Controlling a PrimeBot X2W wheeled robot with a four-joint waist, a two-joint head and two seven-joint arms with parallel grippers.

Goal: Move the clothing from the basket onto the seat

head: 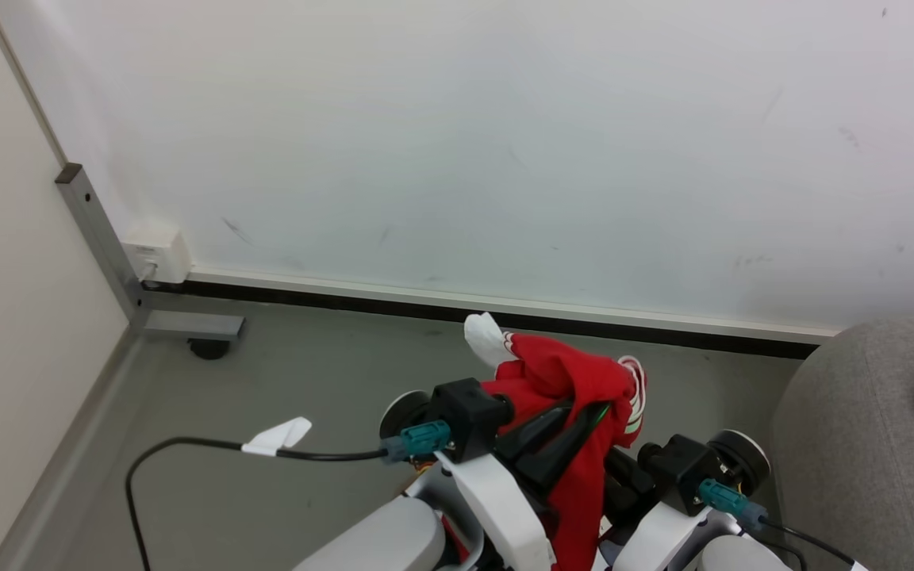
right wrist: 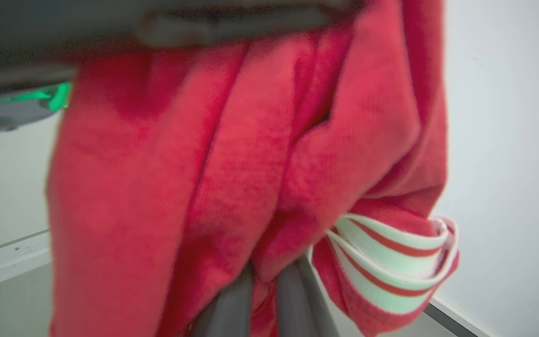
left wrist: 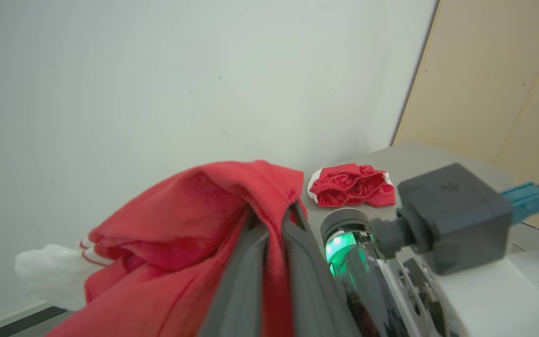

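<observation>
Holding now: your left pincer (left wrist: 273, 224) is clamped tight on a thick fold of the red garment (head: 560, 373), and the cloth drapes over both of its fingers.
Right pincer: the right pincer (right wrist: 270, 281) has its fingers almost together with a fold of the same garment between them. That looks to me like a pinch, taken high on the hanging part.
Garment's place: it hangs in the air off the left side of the seat (head: 862, 444), above the floor (head: 306, 381) and not yet over the cushion.
On the seat: a second red garment (left wrist: 351, 185) lies bunched on top of the seat.
Handling: expect a soft, light, limp knit. It will sag and swing from whatever points you hold, and a drop would do it no harm.
Where to hold: go for bunched folds, several layers deep. The striped cuff (right wrist: 391, 252) looks ribbed and firmer, so it should grip well. A single thin layer may slide out.
Watch: a long tail hangs below your pincers. Carry it high enough to clear the seat's rounded edge, or it may drag there.
</observation>
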